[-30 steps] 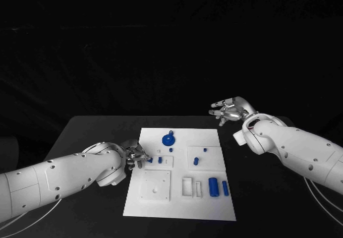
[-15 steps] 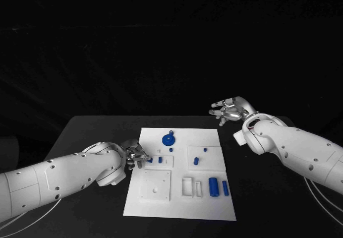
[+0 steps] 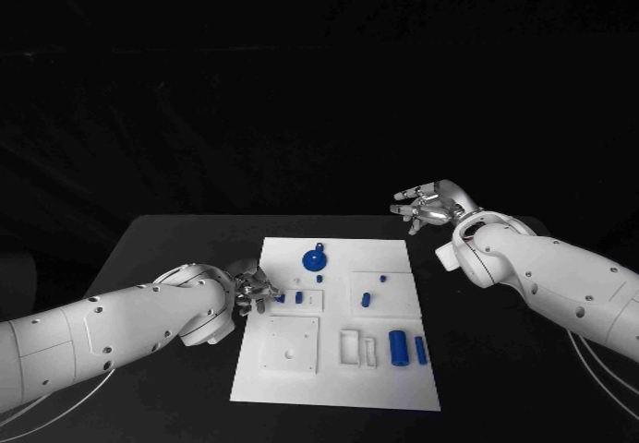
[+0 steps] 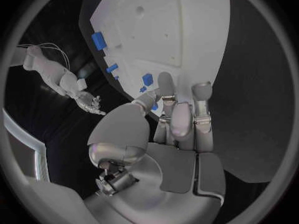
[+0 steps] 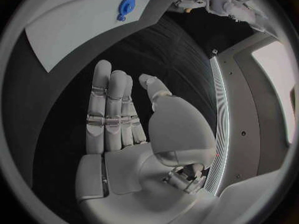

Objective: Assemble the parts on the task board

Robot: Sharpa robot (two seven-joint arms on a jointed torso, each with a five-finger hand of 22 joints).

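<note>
The white task board [image 3: 333, 369] lies in the middle of the black table. On it are a round blue knob [image 3: 314, 259], short blue pegs [image 3: 365, 300] and two blue cylinders [image 3: 397, 347] near the right side. My left hand [image 3: 253, 293] is at the board's left edge; in the left wrist view its thumb and a finger [image 4: 163, 87] pinch a small blue part [image 4: 154, 106] just over the board [image 4: 181, 30], next to another blue peg [image 4: 147, 79]. My right hand [image 3: 427, 208] hangs open in the air beyond the board's far right corner, its fingers [image 5: 109, 104] straight and holding nothing.
The board has a raised square plate [image 3: 291, 346] at front left and narrow slots [image 3: 357, 349] beside the cylinders. Black table [image 3: 174, 268] surrounds the board on all sides. The knob [image 5: 126, 6] and board corner [image 5: 69, 25] appear far off in the right wrist view.
</note>
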